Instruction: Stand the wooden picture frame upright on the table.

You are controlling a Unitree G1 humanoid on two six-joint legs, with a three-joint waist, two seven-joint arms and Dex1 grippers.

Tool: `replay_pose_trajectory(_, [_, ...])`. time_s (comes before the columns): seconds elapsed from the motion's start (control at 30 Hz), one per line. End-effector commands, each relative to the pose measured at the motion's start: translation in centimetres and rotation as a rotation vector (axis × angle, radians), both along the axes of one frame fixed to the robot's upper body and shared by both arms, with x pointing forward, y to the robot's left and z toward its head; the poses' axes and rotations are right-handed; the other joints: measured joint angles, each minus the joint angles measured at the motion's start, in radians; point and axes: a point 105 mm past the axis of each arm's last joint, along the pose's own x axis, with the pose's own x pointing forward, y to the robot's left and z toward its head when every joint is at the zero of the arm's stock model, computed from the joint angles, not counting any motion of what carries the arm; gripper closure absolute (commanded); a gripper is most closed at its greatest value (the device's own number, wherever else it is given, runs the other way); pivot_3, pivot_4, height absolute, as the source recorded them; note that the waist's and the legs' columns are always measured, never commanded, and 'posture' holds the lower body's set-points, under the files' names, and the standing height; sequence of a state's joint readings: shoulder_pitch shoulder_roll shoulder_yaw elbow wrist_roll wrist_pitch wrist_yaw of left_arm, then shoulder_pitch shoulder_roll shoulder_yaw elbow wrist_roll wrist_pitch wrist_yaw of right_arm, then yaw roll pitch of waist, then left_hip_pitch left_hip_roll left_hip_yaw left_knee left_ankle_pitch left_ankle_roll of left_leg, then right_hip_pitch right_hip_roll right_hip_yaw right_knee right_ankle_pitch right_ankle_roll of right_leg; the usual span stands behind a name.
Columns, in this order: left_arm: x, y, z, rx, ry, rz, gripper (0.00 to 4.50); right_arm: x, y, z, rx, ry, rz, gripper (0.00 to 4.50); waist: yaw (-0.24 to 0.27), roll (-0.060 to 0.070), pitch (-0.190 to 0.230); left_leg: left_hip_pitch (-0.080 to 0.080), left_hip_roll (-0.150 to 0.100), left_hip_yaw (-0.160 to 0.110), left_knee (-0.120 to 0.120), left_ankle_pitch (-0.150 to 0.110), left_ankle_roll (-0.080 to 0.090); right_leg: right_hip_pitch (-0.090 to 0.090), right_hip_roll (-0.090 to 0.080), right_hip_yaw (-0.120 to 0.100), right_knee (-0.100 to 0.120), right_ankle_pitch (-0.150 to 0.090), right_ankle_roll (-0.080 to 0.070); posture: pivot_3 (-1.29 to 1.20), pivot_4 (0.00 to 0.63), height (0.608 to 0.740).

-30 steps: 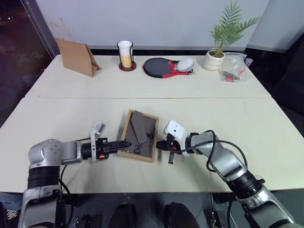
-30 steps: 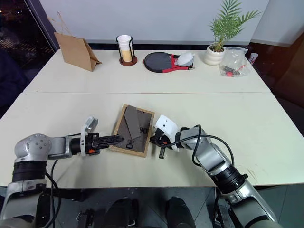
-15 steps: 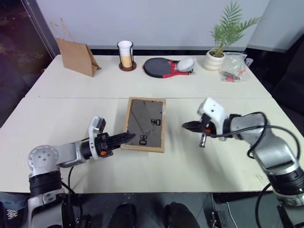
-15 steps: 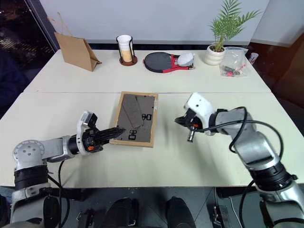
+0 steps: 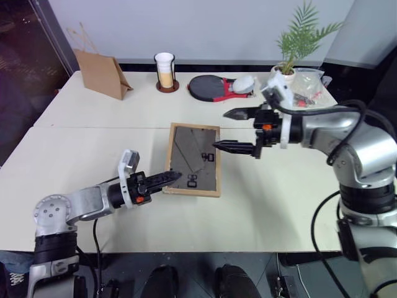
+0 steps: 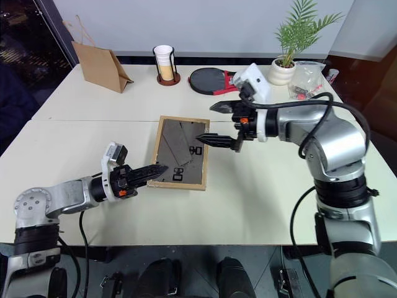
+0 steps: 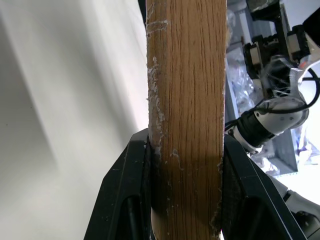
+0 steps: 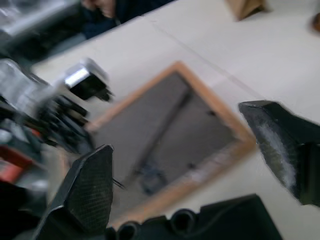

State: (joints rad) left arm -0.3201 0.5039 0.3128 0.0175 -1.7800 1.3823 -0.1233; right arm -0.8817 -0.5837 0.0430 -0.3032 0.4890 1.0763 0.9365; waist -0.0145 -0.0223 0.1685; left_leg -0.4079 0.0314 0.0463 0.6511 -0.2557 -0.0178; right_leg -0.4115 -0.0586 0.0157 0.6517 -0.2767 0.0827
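Now the left gripper [image 5: 171,179] pinches the near-left corner of the wooden picture frame [image 5: 195,159], tilted up near the middle of the table [image 5: 93,149], dark back showing. To its right, the right gripper [image 5: 224,130] hovers, fingers spread and empty.

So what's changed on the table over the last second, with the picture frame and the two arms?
The right gripper left the frame's right edge, rose and opened; it now hangs above the picture frame. The frame's far end tipped up and it turned straighter, back side facing the camera. The left gripper stayed shut on its near-left edge. The paper bag, cup, paddle and plant stayed put.
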Motion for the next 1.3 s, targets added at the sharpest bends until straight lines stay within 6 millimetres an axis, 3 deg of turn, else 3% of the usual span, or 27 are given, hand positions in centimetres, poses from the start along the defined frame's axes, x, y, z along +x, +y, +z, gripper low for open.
replay_pose_trajectory(0.03, [-0.3, -0.2, 1.6, -0.045, -0.058, -0.007, 3.46, 0.1, 1.3, 0.4, 0.049, 0.078, 0.010, 0.03, 0.000, 0.000, 0.000, 0.000, 0.000, 0.000, 0.000, 0.000, 0.000, 0.000, 0.000, 0.000, 0.000, 0.000, 0.000, 0.00, 0.150, 0.740])
replay_pose_trajectory(0.37, [-1.1, -0.5, 1.9, -0.057, -0.069, -0.004, 3.46, 0.6, 3.5, -1.8, 0.045, 0.192, 0.047, 0.03, -0.002, 0.000, 0.000, -0.002, -0.001, 0.001, -0.002, 0.000, 0.000, -0.001, -0.001, 0.000, -0.002, 0.000, -0.001, 0.00, 0.150, 0.740])
replay_pose_trajectory(0.57, [-1.4, -1.0, 2.1, -0.057, -0.077, -0.004, 3.46, 0.7, 4.6, -2.2, 0.043, 0.205, 0.073, 0.03, -0.004, 0.000, 0.000, -0.001, -0.001, 0.001, -0.002, 0.000, 0.000, -0.002, -0.001, 0.000, -0.002, -0.001, -0.001, 0.00, 0.150, 0.740])
replay_pose_trajectory(0.83, [-1.4, -1.3, 2.0, -0.052, -0.074, 0.002, 3.46, -0.6, 5.8, -1.8, 0.055, 0.205, 0.163, 0.03, -0.003, 0.000, 0.000, -0.001, -0.001, 0.001, -0.002, 0.000, 0.000, -0.002, -0.001, 0.000, -0.002, 0.000, -0.001, 0.00, 0.150, 0.740])
replay_pose_trajectory(1.3, [0.0, -0.5, 1.6, -0.058, -0.043, 0.076, 3.46, -2.7, 3.7, 1.0, 0.061, 0.122, 0.166, 0.03, -0.001, 0.000, 0.000, -0.002, -0.001, 0.001, -0.003, 0.000, 0.000, -0.002, -0.001, -0.001, -0.003, 0.000, -0.001, 0.00, 0.150, 0.740])
